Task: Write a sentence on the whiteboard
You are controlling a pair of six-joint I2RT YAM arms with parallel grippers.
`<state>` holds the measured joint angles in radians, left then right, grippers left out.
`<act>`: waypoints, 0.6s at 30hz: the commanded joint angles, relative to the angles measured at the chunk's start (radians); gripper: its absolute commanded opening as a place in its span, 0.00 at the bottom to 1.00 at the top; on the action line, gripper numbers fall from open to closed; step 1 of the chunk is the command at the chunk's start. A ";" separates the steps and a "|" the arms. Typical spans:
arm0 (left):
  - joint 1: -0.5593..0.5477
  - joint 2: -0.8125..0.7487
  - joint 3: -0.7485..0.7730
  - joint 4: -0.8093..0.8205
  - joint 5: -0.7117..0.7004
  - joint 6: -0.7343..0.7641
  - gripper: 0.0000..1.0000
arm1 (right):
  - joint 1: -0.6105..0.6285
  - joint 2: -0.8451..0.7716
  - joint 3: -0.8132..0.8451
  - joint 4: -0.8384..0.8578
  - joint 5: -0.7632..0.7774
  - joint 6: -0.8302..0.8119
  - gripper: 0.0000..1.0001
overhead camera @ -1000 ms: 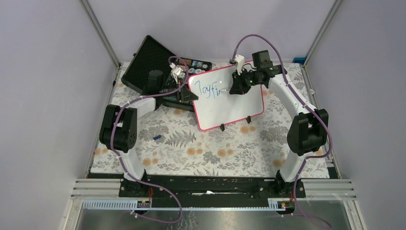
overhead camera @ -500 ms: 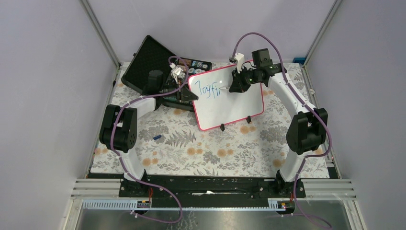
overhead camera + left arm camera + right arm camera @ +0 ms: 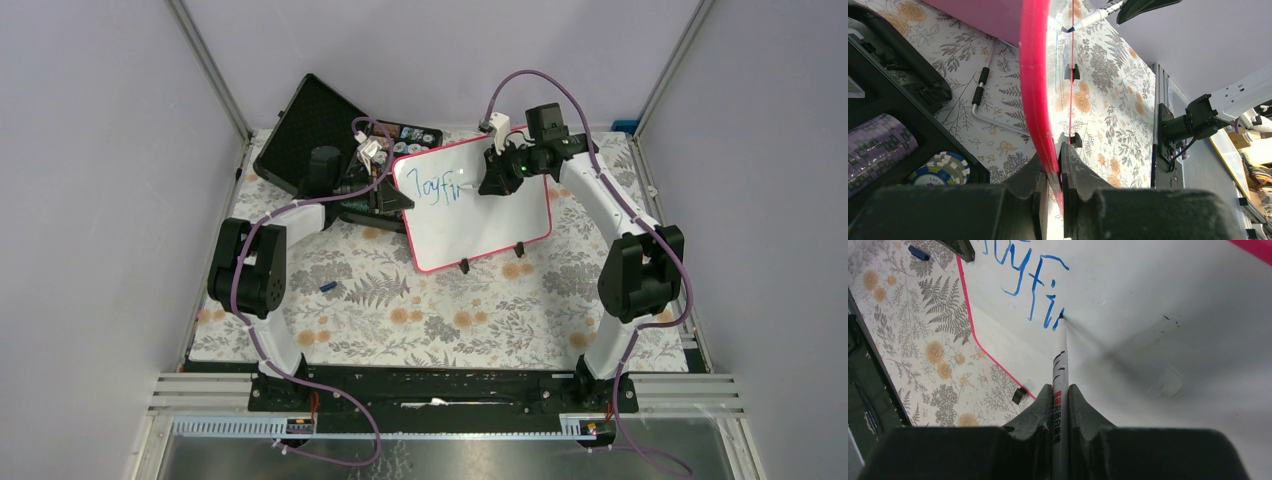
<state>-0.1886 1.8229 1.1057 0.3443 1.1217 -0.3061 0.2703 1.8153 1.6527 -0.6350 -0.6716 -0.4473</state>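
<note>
Two arms engaged. Left gripper [image 3: 1054, 157] is clamped on the rounded pink-red frame of the glossy white rectangular whiteboard [image 3: 490, 220], which stands tilted at the far middle of the floral table cloth [image 3: 430, 310]. Right gripper [image 3: 1060, 390] pinches a slim white marker pen [image 3: 1060, 347], its tip touching the board just after the blue lettering [image 3: 1037, 280]. Step in hand: mid-word, sentence hardly begun. Next move calls for short strokes rightward, light pressure, and a firm hold on the board.

Whiteboard [image 3: 490, 222]: blue handwriting, reads roughly "Joyfi". Marker [image 3: 1060, 365] label unreadable.
</note>
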 commanded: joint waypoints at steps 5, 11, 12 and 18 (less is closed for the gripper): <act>-0.002 -0.003 0.017 0.015 -0.023 0.092 0.00 | 0.000 -0.033 -0.038 0.003 0.009 -0.022 0.00; -0.003 -0.001 0.017 0.013 -0.023 0.091 0.00 | 0.000 -0.033 -0.018 0.004 0.011 -0.015 0.00; -0.003 -0.001 0.016 0.013 -0.023 0.091 0.00 | 0.000 -0.031 -0.012 0.010 0.013 -0.010 0.00; -0.002 -0.004 0.018 0.013 -0.023 0.091 0.00 | 0.000 -0.015 0.025 0.024 0.018 0.012 0.00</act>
<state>-0.1886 1.8229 1.1061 0.3439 1.1217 -0.3065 0.2703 1.8149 1.6234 -0.6460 -0.6743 -0.4465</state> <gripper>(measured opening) 0.114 0.162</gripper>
